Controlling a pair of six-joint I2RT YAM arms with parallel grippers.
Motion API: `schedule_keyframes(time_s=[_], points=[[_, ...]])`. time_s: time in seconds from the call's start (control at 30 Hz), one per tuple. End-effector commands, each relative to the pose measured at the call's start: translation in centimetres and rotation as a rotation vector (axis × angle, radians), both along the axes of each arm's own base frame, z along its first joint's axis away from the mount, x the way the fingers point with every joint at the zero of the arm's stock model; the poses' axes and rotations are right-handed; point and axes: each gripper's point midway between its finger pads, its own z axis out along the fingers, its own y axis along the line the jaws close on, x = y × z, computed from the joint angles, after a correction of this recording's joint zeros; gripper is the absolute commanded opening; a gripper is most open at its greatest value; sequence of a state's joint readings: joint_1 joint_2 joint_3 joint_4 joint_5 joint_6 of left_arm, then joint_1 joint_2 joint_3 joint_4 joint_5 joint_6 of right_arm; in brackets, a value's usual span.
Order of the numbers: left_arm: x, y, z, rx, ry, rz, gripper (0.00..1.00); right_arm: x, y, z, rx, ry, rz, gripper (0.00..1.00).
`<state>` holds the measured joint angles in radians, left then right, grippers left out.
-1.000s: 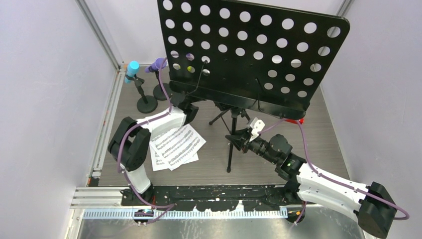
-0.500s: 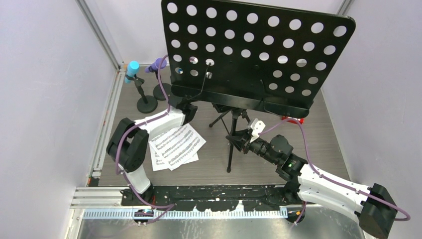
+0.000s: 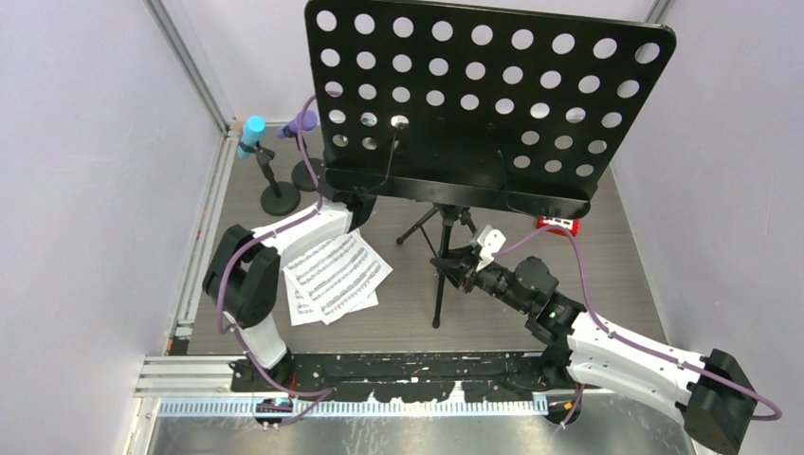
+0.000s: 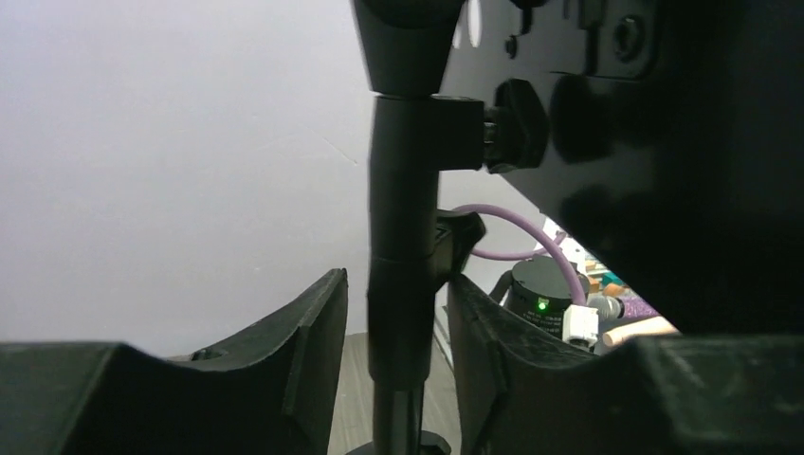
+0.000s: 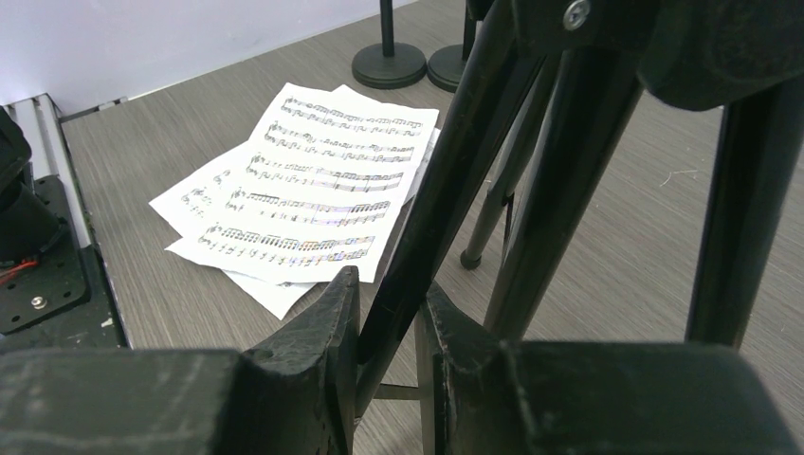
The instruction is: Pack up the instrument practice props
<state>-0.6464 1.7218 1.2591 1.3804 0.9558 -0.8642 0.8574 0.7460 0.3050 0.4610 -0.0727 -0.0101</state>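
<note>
The black perforated music rack (image 3: 474,104) stands on its tripod legs (image 3: 438,284) at mid-table. My right gripper (image 5: 389,284) is shut on one slanted tripod leg (image 5: 446,180), low down. My left gripper (image 4: 396,278) straddles the rack's upright pole (image 4: 403,190) just below its clamp knob. Its right finger touches the pole and a gap shows on the left side, so it is open. From above, its fingers are hidden under the rack's shelf. White sheet-music pages (image 3: 332,275) lie on the table by the left arm. Cyan microphone (image 3: 252,131) and purple microphone (image 3: 303,121) sit in round-based holders (image 3: 281,201) at back left.
A small red block with a white grid (image 3: 557,226) lies behind the right of the rack's shelf. Grey walls close in on both sides, and a metal rail (image 3: 204,237) runs along the left edge. The purple cable of the right arm (image 3: 578,275) loops near the block.
The rack's perforated desk has levelled a little in the top view, uncovering more of the red block. The left arm has reached a little further under the shelf. The right arm has held still.
</note>
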Motion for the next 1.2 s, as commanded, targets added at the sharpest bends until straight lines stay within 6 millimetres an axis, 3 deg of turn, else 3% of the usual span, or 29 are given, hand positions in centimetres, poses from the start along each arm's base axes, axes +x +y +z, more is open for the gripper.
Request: schedule_keyframes(time_s=[0.0,0.27,0.37,0.6,0.73,0.8,0.87,1.0,1.17], points=[[-1.4,0.7,2.5,-0.052,-0.081,-0.022,0.39,0.9,-0.4,0.8,-0.073,-0.115,-0.027,0.01],[-0.9,0.2,1.7,-0.029,-0.056,-0.037,0.02,1.5,-1.3,1.4,-0.124,-0.173,-0.064,0.01],[-0.7,0.1,1.5,-0.021,-0.037,-0.046,0.0,2.1,-1.8,2.3,-0.237,-0.278,-0.076,0.01],[-0.1,-0.2,1.2,-0.016,0.005,-0.052,0.0,4.6,-3.3,7.4,-0.356,-0.473,-0.209,0.01],[-0.2,-0.1,1.2,-0.015,0.004,-0.052,0.0,5.6,-3.4,8.1,-0.412,-0.496,-0.241,0.01],[-0.4,0.0,1.2,-0.014,0.0,-0.051,0.0,5.4,-3.3,7.3,-0.408,-0.465,-0.229,0.1],[-0.4,0.1,1.2,-0.014,-0.001,-0.05,0.0,4.9,-3.3,6.3,-0.38,-0.423,-0.213,0.31],[0.2,-0.1,1.2,-0.018,0.012,-0.043,0.0,3.9,-4.2,4.8,-0.285,-0.341,-0.234,0.42],[0.8,-0.2,1.6,-0.03,0.032,-0.037,0.0,3.0,-5.9,5.2,-0.136,-0.262,-0.294,0.65]])
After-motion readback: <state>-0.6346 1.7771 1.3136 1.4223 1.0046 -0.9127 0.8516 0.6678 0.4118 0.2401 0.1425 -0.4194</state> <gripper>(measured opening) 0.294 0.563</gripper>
